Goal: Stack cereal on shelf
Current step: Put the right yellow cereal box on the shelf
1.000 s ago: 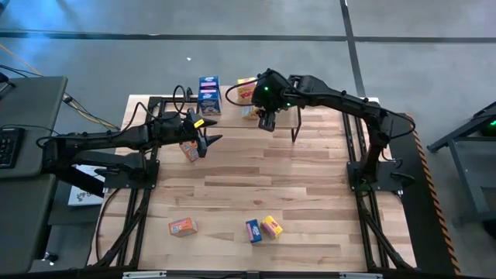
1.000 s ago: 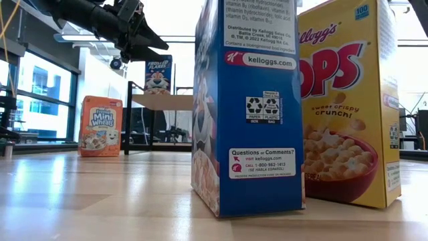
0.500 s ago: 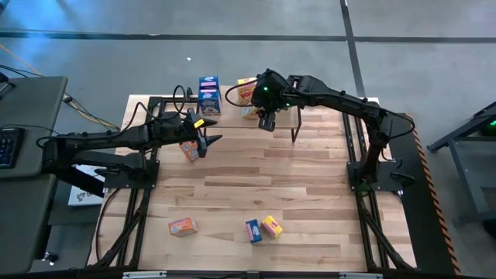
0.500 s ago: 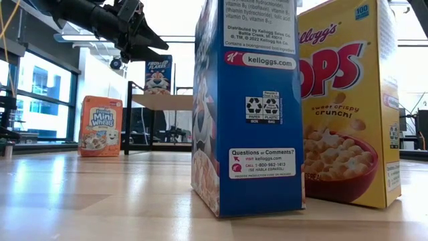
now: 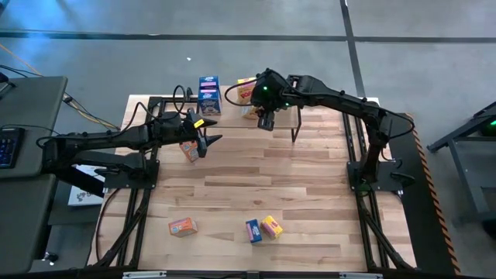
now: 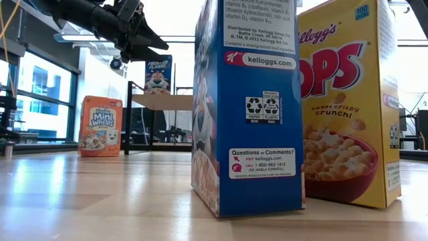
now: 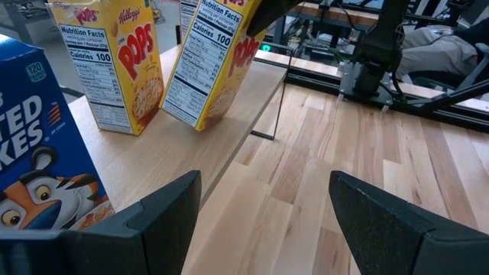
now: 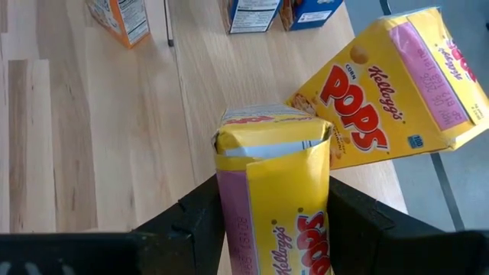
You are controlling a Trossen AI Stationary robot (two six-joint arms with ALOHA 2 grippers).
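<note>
My right gripper (image 5: 266, 122) is shut on a yellow Pops box (image 8: 273, 195) over the light-wood shelf (image 5: 232, 116) at the table's far edge. A second yellow box (image 8: 393, 84) stands on the shelf beside it, and two blue boxes (image 5: 209, 94) stand farther left. My left gripper (image 5: 207, 141) is open and empty, in front of the shelf and above an orange box (image 5: 188, 150) that stands on the table. The left wrist view shows the held box tilted (image 7: 218, 57) beside the standing yellow one (image 7: 122, 65). My right gripper pinches the yellow box between its two fingers (image 8: 200, 210), one on each broad side (image 8: 229, 206). The fingers come from above, pointing down. The box is tilted, with its lower end (image 7: 195, 118) at the shelf top; I cannot tell whether it touches.
An orange box (image 5: 183, 226), a blue box (image 5: 253, 230) and a yellow box (image 5: 271, 226) lie near the table's front edge. The shelf's thin black leg (image 5: 294, 128) stands right of my right gripper. The table's middle (image 5: 256, 178) is bare wood.
</note>
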